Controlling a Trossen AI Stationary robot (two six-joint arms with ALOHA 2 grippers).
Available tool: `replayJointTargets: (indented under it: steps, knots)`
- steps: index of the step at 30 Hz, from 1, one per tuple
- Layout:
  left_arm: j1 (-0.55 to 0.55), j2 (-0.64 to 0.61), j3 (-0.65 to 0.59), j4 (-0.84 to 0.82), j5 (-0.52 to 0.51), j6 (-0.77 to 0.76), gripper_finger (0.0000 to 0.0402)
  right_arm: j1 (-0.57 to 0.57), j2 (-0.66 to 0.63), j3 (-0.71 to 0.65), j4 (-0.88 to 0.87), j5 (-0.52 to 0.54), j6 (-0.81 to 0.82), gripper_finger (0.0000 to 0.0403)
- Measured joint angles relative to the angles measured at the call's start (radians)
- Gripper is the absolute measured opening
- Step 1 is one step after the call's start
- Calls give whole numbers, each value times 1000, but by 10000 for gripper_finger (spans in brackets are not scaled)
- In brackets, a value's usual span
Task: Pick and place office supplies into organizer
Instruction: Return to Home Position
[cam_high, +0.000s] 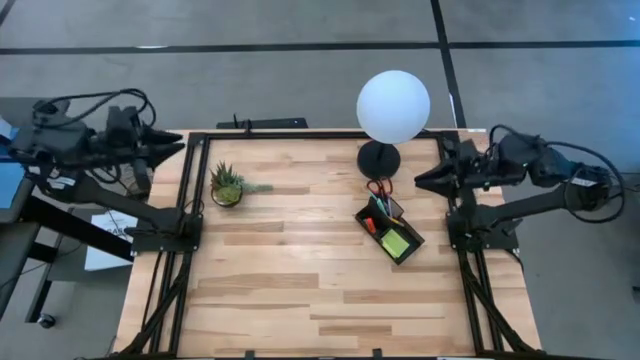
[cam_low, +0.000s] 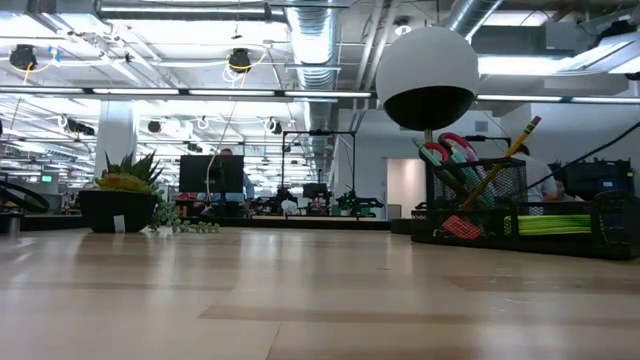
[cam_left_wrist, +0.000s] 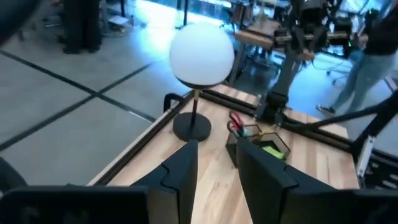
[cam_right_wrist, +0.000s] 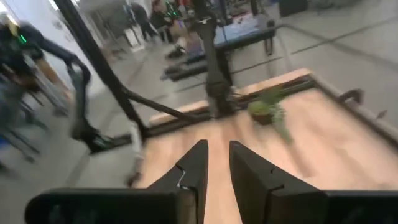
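While left tool (cam_high: 181, 149) and right tool (cam_high: 419, 180) flank table (cam_high: 300, 290), organizer (cam_high: 407, 256) near right, apart

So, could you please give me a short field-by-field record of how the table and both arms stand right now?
organizer: on the table's right part, beside the globe lamp
in organizer: scissors and pencil standing in the mesh cup; sticky pad lying flat
loose supplies on table: none seen
left gripper: off the far-left corner, fingers apart, empty
right gripper: at the right edge, fingers apart, empty
other: potted plant on the left part
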Motion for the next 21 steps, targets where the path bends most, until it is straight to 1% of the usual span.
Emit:
replayJointTargets:
  steps: [2, 4, 7, 10, 14, 17, 19, 21]
  knots:
    - [-1, -82, -117, 55, -4, 8, 107, 21, -6, -20, -3, 52, -76, 58]
    - [-1, -167, -255, 148, 1, 43, 107, 38, -26, -70, 71, 85, -152, 58]
    - [-1, -299, -468, 315, 54, 119, 107, 45, -67, -173, 238, 75, -250, 58]
    - [-1, -417, -642, 464, 87, 168, 107, 35, -128, -281, 342, 39, -279, 58]
    - [-1, -582, -803, 573, 100, 161, 107, 9, -242, -420, 459, 33, -255, 58]
    - [-1, -702, -904, 618, 133, 125, 107, -5, -313, -536, 549, -30, -239, 58]
    - [-1, -781, -961, 668, 139, 124, 107, -5, -349, -612, 619, -37, -217, 58]
    - [0, -794, -998, 704, 125, 143, 107, -11, -387, -674, 657, -28, -195, 58]
